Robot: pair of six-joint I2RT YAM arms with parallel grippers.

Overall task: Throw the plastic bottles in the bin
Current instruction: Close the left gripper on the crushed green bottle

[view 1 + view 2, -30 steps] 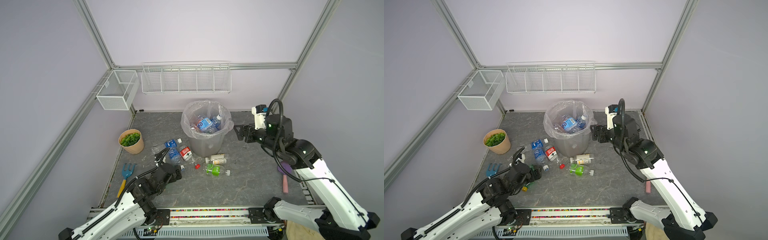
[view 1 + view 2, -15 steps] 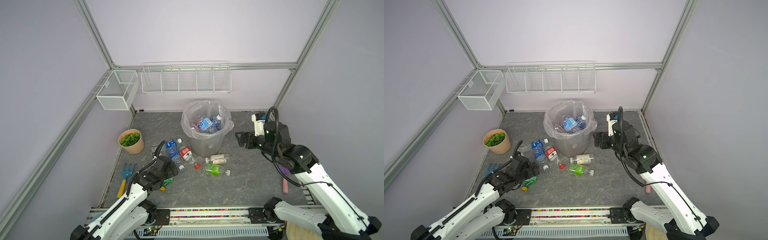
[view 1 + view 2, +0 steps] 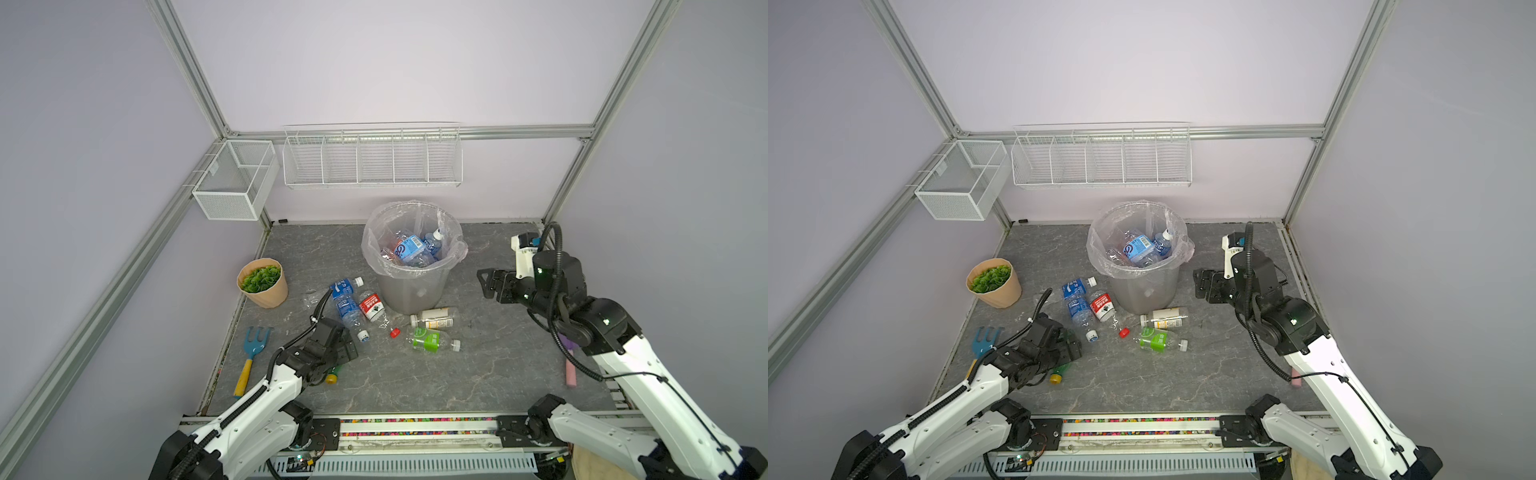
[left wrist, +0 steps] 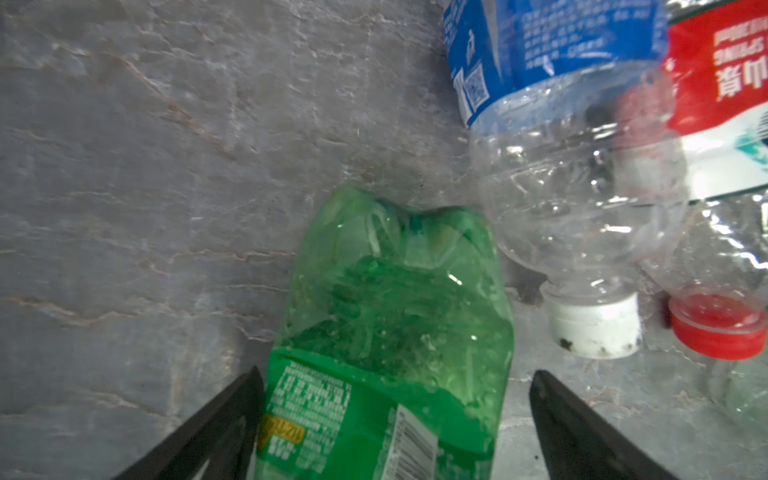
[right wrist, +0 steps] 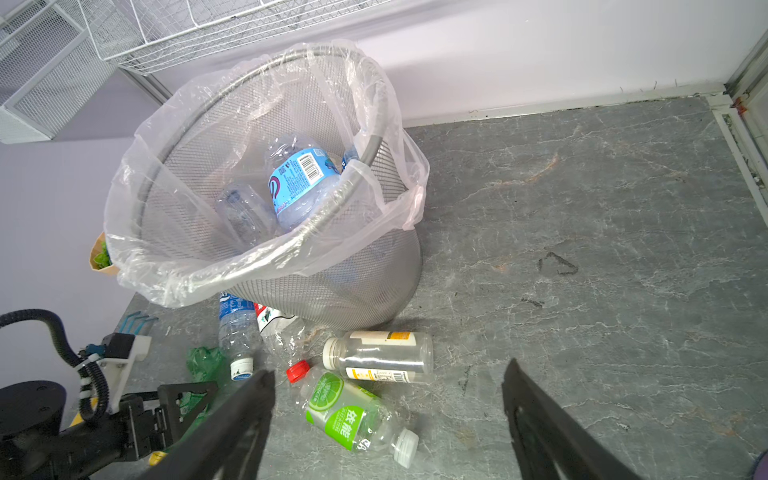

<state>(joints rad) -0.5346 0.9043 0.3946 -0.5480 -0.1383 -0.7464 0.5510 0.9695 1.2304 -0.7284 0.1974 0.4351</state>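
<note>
Red-labelled bottle (image 4: pixel 723 124) — "SPRING" legible

Bare floor (image 3: pixel 498 345) right of the bin (image 3: pixel 411 293), bottles (image 3: pixel 345 306) crowding its left, wire baskets (image 3: pixel 372 162) overhanging behind.

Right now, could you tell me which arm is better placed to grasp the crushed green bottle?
Left. The left end effector, open, straddles the green bottle, a finger on either side in the left wrist view. The right end effector hovers open beside the bin, away from that bottle.
</note>
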